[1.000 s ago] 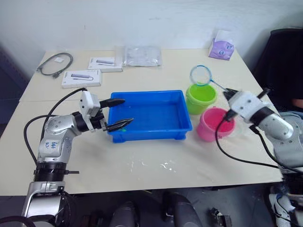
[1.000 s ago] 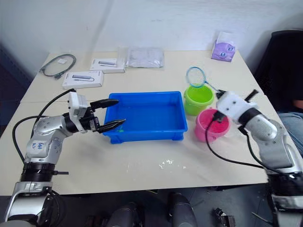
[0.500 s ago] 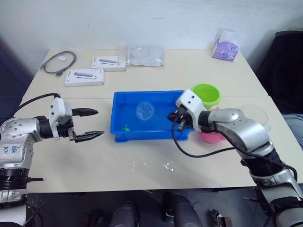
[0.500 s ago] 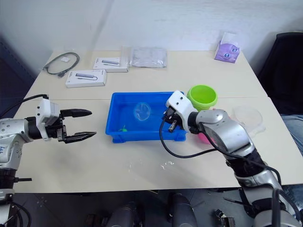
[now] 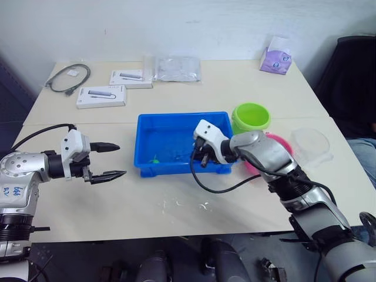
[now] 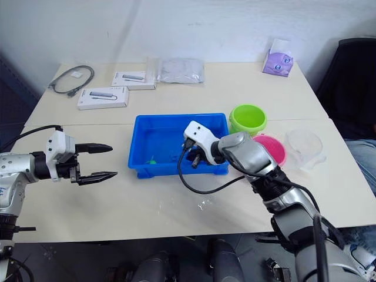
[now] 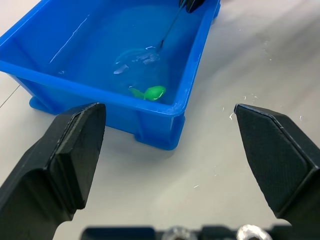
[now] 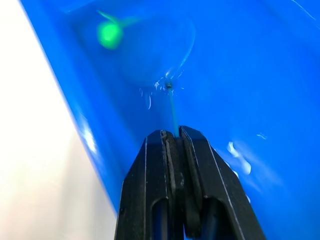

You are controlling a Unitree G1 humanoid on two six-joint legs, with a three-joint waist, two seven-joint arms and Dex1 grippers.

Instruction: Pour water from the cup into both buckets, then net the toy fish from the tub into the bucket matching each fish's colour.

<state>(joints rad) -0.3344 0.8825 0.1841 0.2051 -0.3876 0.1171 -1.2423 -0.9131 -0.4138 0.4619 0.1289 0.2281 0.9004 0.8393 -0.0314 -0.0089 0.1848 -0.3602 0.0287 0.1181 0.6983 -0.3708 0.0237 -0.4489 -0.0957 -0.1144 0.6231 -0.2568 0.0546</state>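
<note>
The blue tub (image 5: 176, 124) sits mid-table with water in it. My right gripper (image 5: 202, 155) is over the tub's front right part, shut on the thin handle of the net (image 8: 170, 101). The net's hoop (image 7: 137, 56) lies under the water beside a green toy fish (image 7: 149, 93), apart from it. My left gripper (image 5: 109, 160) hangs open over the table left of the tub, empty. The lime green bucket (image 5: 251, 117) stands right of the tub. The pink bucket (image 5: 279, 144) is partly behind my right arm. The clear cup (image 5: 310, 143) stands right of the pink bucket.
Two white boxes (image 5: 101, 96), a grey cable (image 5: 67, 77) and a clear plastic bag (image 5: 173, 69) lie along the table's far side. A purple pack (image 5: 275, 60) sits at the far right corner. Water drops (image 5: 202, 205) spot the table in front of the tub.
My right gripper has moved left along the tub's front wall, and the net hoop has gone down into the water near the green fish. The left gripper has moved left, away from the tub.
</note>
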